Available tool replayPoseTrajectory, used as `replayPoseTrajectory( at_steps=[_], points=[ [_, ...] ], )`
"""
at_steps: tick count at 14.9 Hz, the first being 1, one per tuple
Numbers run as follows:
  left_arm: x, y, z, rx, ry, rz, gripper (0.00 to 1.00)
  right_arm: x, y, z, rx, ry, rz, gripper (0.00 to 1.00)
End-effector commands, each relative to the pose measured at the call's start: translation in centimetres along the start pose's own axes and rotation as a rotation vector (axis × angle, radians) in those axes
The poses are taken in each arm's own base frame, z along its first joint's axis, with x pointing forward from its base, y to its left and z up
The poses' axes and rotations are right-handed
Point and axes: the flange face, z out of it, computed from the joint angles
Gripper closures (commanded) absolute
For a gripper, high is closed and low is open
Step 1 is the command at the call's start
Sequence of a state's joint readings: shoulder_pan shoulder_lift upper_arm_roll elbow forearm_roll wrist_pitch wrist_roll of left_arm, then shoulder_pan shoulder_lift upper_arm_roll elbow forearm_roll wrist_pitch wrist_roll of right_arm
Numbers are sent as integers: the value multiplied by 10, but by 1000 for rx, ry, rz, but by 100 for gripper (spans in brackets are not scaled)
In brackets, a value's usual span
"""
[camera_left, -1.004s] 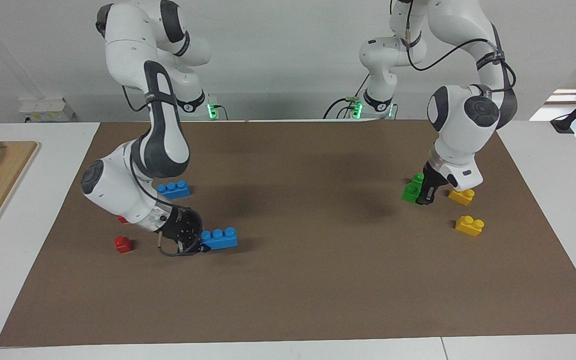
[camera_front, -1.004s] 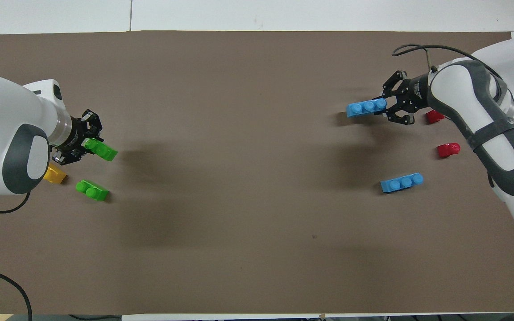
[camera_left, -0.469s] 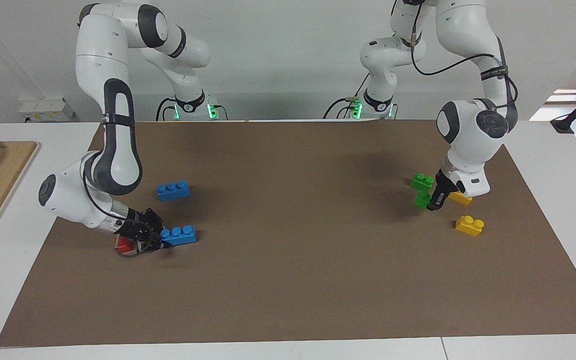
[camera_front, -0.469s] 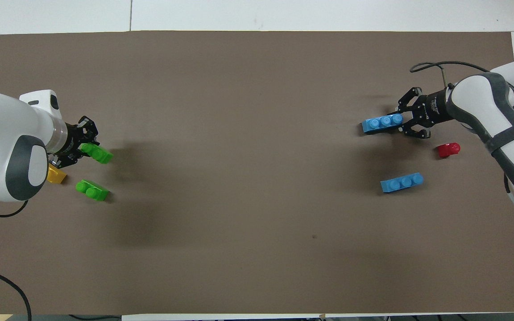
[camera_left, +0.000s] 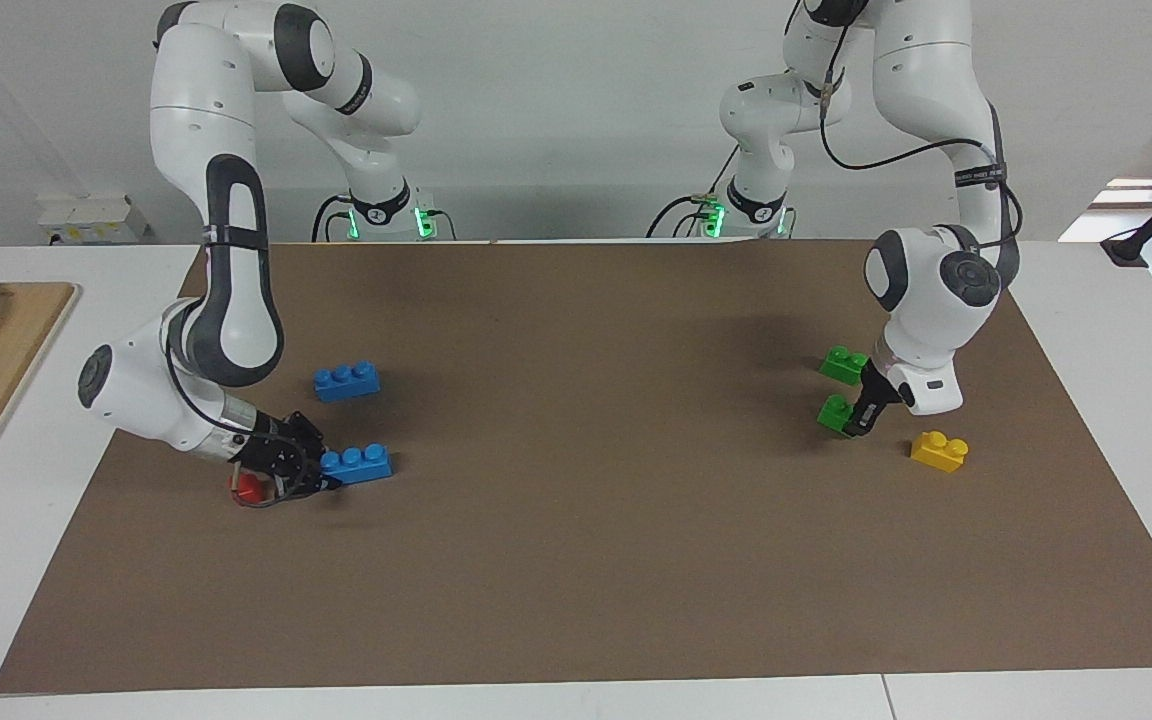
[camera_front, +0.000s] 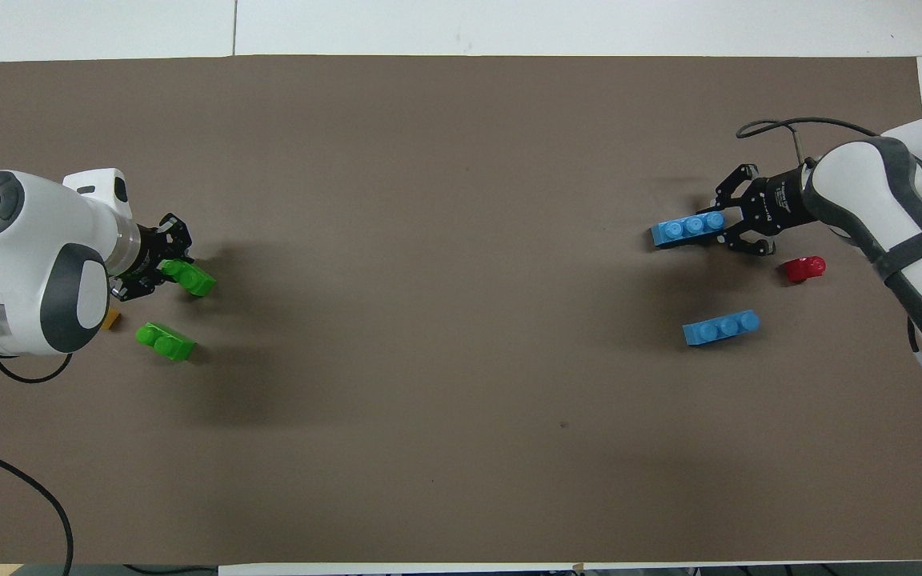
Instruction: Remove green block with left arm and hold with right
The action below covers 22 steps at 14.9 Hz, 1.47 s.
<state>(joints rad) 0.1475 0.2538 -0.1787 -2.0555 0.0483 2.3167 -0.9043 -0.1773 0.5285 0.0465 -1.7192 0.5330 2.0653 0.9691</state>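
Our left end effector (camera_left: 848, 425) pinches the green block (camera_left: 835, 412), small and bright with round studs, low over the surface (camera_left: 576, 560). Our right end effector (camera_left: 321, 478) reaches sideways and pinches a blue block (camera_left: 357, 464).

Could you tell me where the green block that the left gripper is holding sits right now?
The green block is clamped in the left gripper at the left arm's end of the brown mat, beside a second green brick and a yellow brick.
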Motion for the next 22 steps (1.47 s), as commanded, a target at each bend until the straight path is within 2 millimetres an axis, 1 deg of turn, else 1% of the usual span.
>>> replayPoseTrajectory(
  at_steps=[1,2,3,4,6,7,8,9,11,12,13,16,17,18,20,22],
  points=[
    [8,-7,10,-19,-4,15,100,-1,9,-6,1,9,-30,93],
    [10,-8,10,-18,-5,15,100,-1,9,-6,2,10,-31,56],
    [10,-8,10,-18,-5,19,100,-2,7,-7,2,10,-35,26],
    [9,-9,12,-15,-8,27,100,-3,7,-8,3,10,-35,16],
    [9,-9,11,-15,-7,33,100,-8,5,-22,15,24,-50,14],
    [9,-9,12,-13,-9,44,79,-13,5,-30,21,26,-56,13],
    [9,-8,11,-14,-8,50,28,-18,6,-36,16,20,-60,13],
    [6,-6,12,-13,-9,54,0,-24,6,-46,20,21,-68,13],
    [8,-7,10,-14,-7,55,0,-35,7,-66,38,32,-79,12],
    [10,-7,6,-16,-3,65,0,-38,8,-72,30,46,-96,11],
    [10,-7,3,-14,-3,78,0,-45,9,-82,19,89,-138,10],
    [9,-5,-20,-12,5,89,0,-66,13,-106,-20,180,-255,10],
    [9,-5,-33,-17,13,91,0,-77,13,-112,-36,195,-324,9],
    [9,-1,-45,-17,17,95,0,-84,14,-118,-51,216,-390,6],
    [9,7,-78,-10,19,108,0,-98,18,-134,-73,228,-517,5],
    [10,13,-111,-12,26,144,0,-120,22,-151,-101,243,-634,3]
  ],
)
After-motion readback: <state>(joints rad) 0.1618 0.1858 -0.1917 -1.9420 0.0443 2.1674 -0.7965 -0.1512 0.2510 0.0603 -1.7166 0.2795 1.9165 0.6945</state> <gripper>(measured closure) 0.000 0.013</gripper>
